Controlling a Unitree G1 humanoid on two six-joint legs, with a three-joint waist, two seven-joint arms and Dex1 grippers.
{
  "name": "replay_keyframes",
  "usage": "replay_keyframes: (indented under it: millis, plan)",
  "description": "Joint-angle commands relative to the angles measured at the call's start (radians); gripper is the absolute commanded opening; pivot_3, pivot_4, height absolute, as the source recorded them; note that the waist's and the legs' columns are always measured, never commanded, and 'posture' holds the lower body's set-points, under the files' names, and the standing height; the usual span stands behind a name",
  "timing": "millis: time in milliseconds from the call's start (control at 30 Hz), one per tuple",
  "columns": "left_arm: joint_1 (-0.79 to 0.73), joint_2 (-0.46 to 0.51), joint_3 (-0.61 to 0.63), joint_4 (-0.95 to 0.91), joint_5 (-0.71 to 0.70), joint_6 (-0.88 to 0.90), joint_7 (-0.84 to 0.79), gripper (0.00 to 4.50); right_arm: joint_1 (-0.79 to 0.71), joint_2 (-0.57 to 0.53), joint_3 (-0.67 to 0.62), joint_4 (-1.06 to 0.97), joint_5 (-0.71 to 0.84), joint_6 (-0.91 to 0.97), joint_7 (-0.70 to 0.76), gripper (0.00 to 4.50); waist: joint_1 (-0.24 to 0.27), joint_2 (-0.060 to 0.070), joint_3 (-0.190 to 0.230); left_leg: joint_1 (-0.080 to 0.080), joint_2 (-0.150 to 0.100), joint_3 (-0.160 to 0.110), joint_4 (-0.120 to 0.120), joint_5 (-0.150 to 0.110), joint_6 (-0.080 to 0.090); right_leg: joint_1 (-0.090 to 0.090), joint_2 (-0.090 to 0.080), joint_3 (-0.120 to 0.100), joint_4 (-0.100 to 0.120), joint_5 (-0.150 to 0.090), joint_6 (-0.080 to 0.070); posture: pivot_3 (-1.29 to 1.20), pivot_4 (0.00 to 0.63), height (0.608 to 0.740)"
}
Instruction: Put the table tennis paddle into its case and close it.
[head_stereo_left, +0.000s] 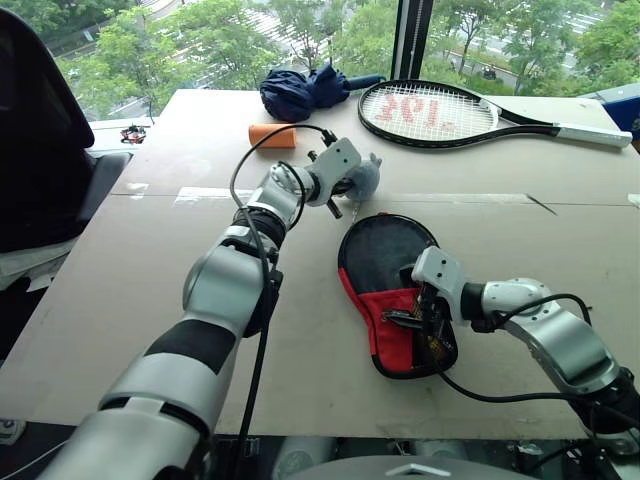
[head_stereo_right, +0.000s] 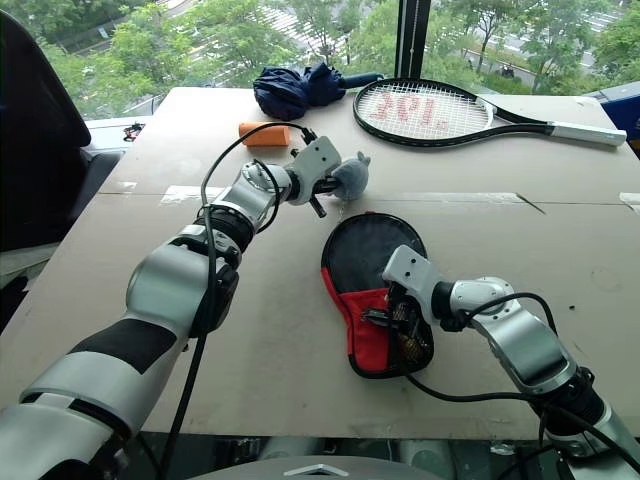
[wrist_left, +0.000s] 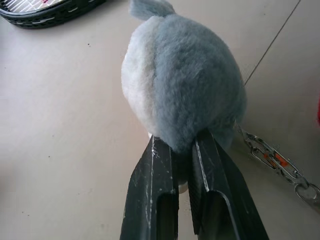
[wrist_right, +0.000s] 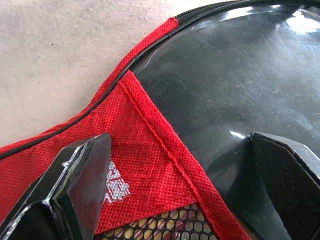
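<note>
Grey plush toy (wrist_left: 182, 82) is pinched between the closed fingers of the left claw (wrist_left: 184, 150), held just beyond the round end of the case (head_stereo_left: 392, 290); a small metal chain (wrist_left: 277, 162) hangs from the toy. The black-and-red case lies flat on the beige tabletop (head_stereo_left: 150, 290), its clear panel facing up. The right claw (wrist_right: 180, 165) stands wide open over the case's red lower part, one finger above the red fabric, the other above the clear panel, holding nothing. Beyond the case, near the tabletop's far edge, lie a tennis racket (head_stereo_left: 440, 112), a folded blue umbrella (head_stereo_left: 300, 90) and an orange cylinder (head_stereo_left: 272, 135). Bare tabletop spreads left of the case.
</note>
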Motion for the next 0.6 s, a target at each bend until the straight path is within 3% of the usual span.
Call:
replay_keyframes:
  millis: [33,333,600]
  plan:
    - [-0.095,-0.116,0.027,-0.018,0.001,-0.02,0.112,0.02,0.067,-0.016,0.067,-0.003,0.008,0.067,0.014,4.5,0.006,0.0,0.0,0.0,0.0,0.0,0.0,0.0,0.0,0.0,0.0,-0.001,0.0,0.0,0.0,0.0,0.15,0.723]
    - [-0.119,-0.313,0.009,-0.017,0.035,-0.088,0.125,0.02,0.1,0.005,0.077,-0.053,0.003,0.103,-0.026,4.5,0.004,0.0,0.0,0.0,-0.001,0.0,0.0,0.0,0.0,0.0,-0.001,0.0,0.0,0.0,0.001,0.0,0.15,0.723]
    - [-0.083,-0.41,0.001,-0.032,0.02,-0.208,-0.125,0.02,0.129,0.029,0.086,-0.082,0.004,0.121,-0.043,4.5,0.003,0.0,0.0,0.0,-0.001,0.0,0.0,0.0,0.0,0.0,-0.001,-0.001,0.0,0.0,0.001,0.0,0.15,0.723]
